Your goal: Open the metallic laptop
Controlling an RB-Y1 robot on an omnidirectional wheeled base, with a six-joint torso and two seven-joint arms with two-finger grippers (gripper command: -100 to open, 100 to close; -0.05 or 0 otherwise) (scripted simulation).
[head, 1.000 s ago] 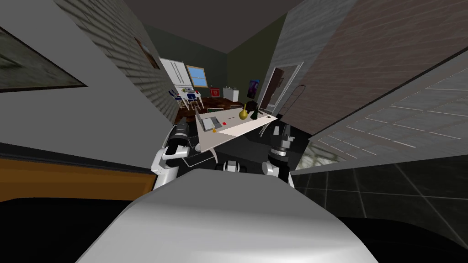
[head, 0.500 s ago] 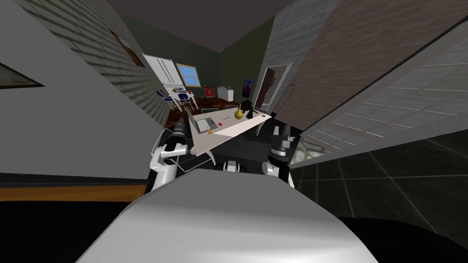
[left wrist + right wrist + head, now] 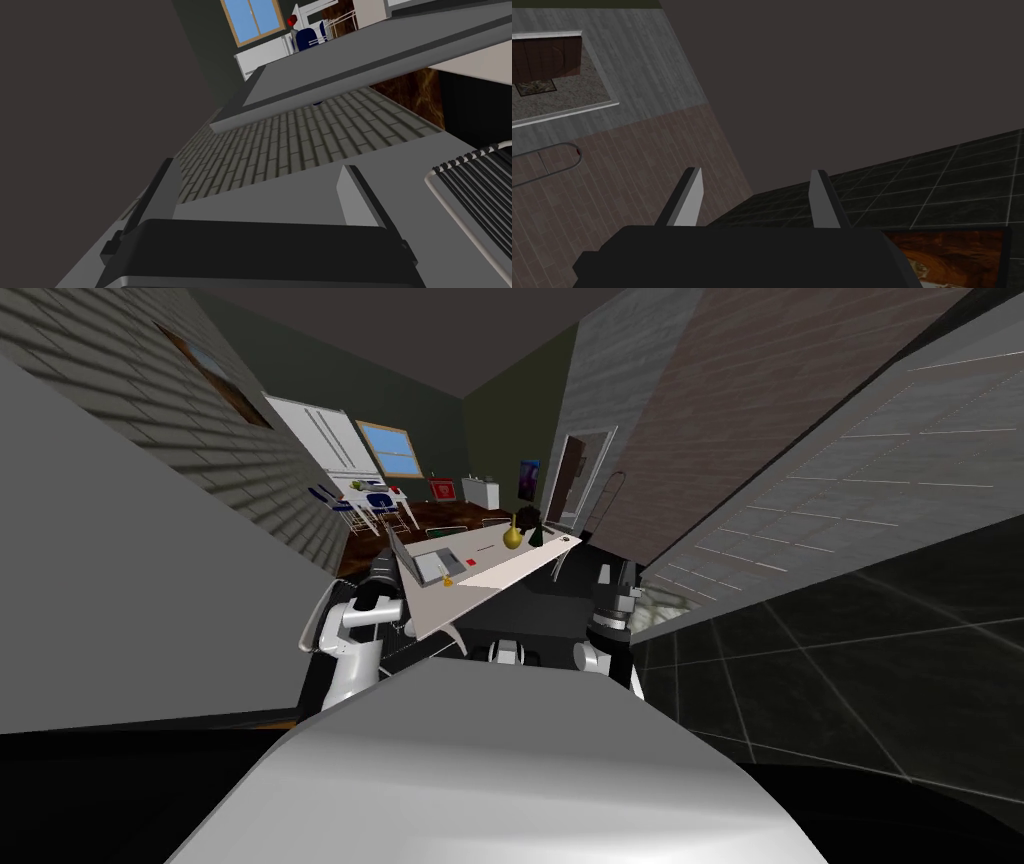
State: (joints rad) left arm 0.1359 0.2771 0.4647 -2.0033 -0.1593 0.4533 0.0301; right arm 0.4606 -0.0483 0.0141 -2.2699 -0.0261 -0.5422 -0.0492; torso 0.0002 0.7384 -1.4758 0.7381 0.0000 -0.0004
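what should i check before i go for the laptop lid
1. Laptop in sight on the white desk: ok.
2. Lid state, raised or flat: raised, it stands up in the head view.
3. Left jaws open with nothing between them: ok.
4. Right jaws open with nothing between them: ok.
5. Jaws lined up on the lid: not ok; the left arm sits beside the desk's left end, and its wrist view has no laptop between the jaws.
6. Clutter by the laptop: not ok, a small yellow thing lies close to its front; the gold vase stands farther along.
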